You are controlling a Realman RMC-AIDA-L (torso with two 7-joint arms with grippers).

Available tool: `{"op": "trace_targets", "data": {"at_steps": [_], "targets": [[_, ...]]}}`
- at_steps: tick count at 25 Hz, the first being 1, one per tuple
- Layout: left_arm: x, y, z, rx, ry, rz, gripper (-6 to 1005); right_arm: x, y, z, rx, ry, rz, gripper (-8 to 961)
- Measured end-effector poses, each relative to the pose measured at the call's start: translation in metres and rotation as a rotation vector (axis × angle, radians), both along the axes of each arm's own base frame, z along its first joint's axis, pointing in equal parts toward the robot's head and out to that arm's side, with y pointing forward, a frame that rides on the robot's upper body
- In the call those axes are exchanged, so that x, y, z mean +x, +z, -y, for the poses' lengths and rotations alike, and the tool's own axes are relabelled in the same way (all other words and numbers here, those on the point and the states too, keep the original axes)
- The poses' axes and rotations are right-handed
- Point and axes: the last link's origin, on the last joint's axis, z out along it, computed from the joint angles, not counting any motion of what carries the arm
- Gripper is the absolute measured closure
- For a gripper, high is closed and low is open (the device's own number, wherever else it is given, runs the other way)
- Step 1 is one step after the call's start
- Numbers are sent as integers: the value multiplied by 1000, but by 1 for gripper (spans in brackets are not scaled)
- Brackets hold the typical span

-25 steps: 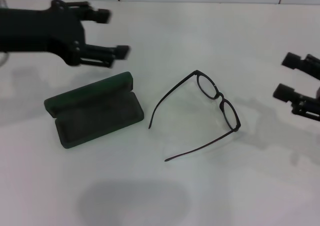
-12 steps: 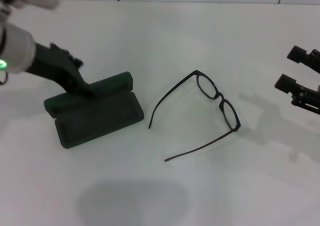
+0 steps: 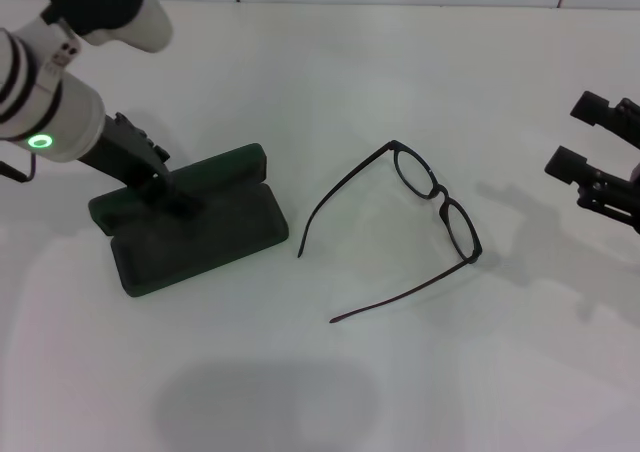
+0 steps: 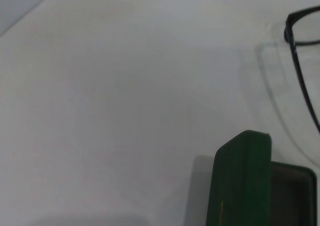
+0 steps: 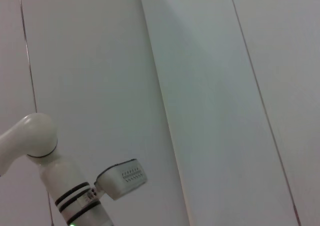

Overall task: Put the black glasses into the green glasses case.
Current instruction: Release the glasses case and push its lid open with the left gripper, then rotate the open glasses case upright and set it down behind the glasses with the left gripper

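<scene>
The black glasses lie unfolded on the white table, right of centre, with their temple arms pointing toward the front left. The green glasses case lies open left of centre, its lid standing up on the far side. My left gripper reaches down from the upper left and is at the lid's left part, over the case. The left wrist view shows the lid's edge and a corner of the glasses. My right gripper is open and empty at the right edge, apart from the glasses.
The white table has tiled wall behind it. The left arm's white forearm crosses the far left corner and also shows in the right wrist view.
My left arm has swung from level above the case to pointing down, bringing its gripper onto the case's lid. The right gripper has drifted slightly. The glasses and case have not moved.
</scene>
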Motion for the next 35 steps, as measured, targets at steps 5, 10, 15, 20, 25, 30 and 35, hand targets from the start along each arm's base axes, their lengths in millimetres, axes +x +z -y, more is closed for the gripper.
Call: {"op": "trace_targets", "data": {"at_steps": [5,10,15,20,25,30,35], "targets": [[-2,-7,-3,-31,21,-26,195,1,-1,1,1,-5,-1,127],[0,-9,-2,-39,12,-30,469,2,-2,2,-2,-12,-2,127],[4,-6,-3,-25,-5,-31,712,3,-3,2,-6,-18,-3,126],[10,-2,-4,-10,-30,-29,754,4,-3,3,-5,-20,-3,126],[33,4,-9,20,-132,-47,796,4,-4,3,-8,-18,-2,126],[72,1,-26,36,-339,-80,801,-5,-12,5,-73,56,34,127],[101,-27,-48,5,-495,-111,796,-10,-22,11,-113,77,27,127]]}}
